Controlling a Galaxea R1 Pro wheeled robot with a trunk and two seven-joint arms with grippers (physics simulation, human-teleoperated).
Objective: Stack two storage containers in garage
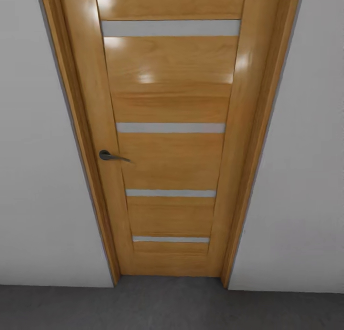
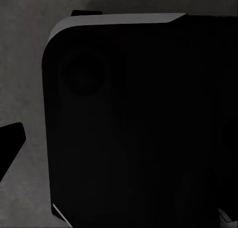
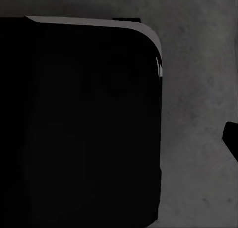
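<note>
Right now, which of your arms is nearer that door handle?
Left, probably: the door handle sits left of centre ahead; both wrist views face the grey floor.

Tan wooden door (image 1: 169, 143), grey-striped; white walls (image 1: 38, 177).

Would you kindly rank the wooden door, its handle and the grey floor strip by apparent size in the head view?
1. wooden door
2. grey floor strip
3. handle, far the smallest

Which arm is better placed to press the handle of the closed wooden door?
Probably left: the door handle sits on the left side of the wooden door, the left arm's side. Both wrist views show only dark robot bodywork above grey floor.
</note>
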